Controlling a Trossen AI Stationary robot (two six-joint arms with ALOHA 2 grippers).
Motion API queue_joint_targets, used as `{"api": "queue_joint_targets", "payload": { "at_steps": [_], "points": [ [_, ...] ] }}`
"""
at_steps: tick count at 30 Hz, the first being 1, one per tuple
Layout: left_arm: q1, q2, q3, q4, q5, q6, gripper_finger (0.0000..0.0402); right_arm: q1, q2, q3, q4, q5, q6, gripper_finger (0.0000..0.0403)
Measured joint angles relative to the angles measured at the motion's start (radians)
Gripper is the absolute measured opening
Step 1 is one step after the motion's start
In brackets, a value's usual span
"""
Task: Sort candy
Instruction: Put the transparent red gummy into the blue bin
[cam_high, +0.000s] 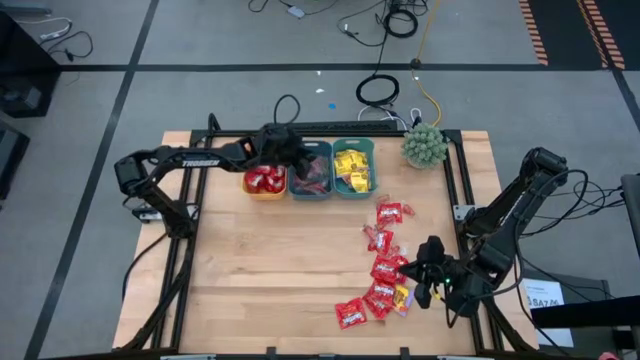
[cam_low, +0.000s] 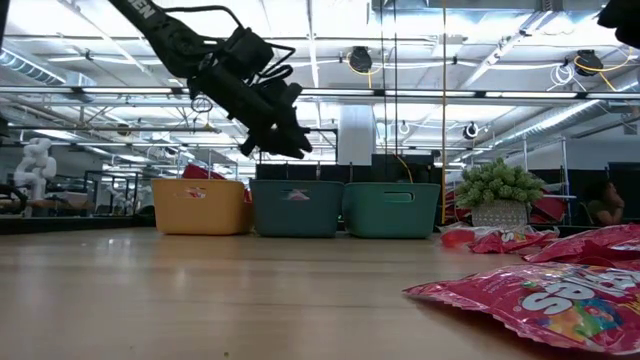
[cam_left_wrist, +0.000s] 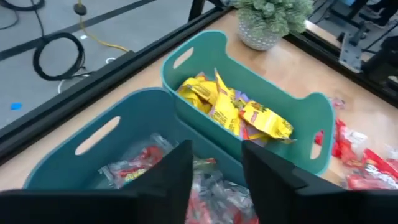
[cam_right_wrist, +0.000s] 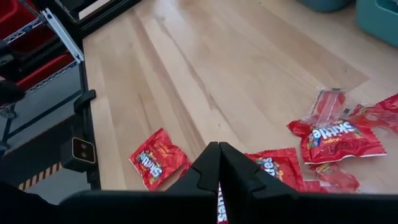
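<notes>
Three bins stand in a row at the table's far side. The orange bin holds red packets, the blue-teal middle bin holds small clear and red wrapped pieces, and the teal bin holds yellow packets. My left gripper hovers open above the middle bin with nothing between its fingers. Loose red candy packets lie on the table's right half. My right gripper hangs shut just above them, by the right edge.
A green spiky plant in a pot stands at the far right corner beside the teal bin. A black frame rail runs along the table's edges. Bare wood spreads across the left and middle of the table.
</notes>
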Motion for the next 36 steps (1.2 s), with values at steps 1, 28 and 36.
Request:
{"api": "queue_joint_targets", "payload": {
  "at_steps": [1,28,36],
  "points": [
    [0.003,0.000,0.000,0.001,0.004,0.000,0.0156,-0.001,0.000,0.000,0.000,0.000,-0.001,0.0000],
    [-0.047,-0.005,0.001,0.124,-0.051,0.290,0.0199,-0.002,0.000,0.000,0.004,-0.004,-0.029,0.0000],
    [-0.101,-0.005,0.001,0.172,0.099,0.342,0.0199,-0.016,0.000,0.000,0.001,-0.004,-0.029,0.0000]
  ]
}}
